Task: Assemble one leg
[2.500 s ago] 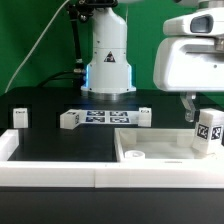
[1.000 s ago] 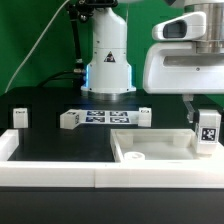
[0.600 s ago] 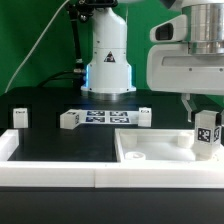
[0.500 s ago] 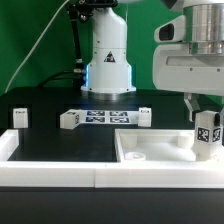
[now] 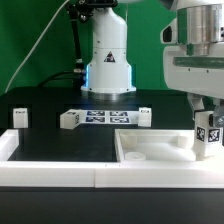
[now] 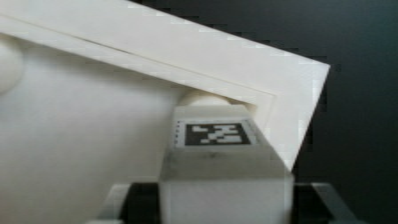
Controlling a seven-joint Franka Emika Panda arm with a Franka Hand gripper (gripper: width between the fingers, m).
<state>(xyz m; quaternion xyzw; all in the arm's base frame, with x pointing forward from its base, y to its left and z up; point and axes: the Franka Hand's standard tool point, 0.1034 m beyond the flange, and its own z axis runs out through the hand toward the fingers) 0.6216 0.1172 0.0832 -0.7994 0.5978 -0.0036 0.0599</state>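
At panel [image 5: 160,147] corner, hand [image 5: 206,118] grips smooth wht leg [image 5: 208,141].

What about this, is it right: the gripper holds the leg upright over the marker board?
No. The gripper holds the leg upright over a corner of the large white square part, not over the marker board, as the exterior view shows.

Gripped upright between the fingertips of the gripper [image 5: 207,114]: small white plastic post [image 5: 208,140], black-and-white square marker tag on its side, lower end reaching well below the fingers.
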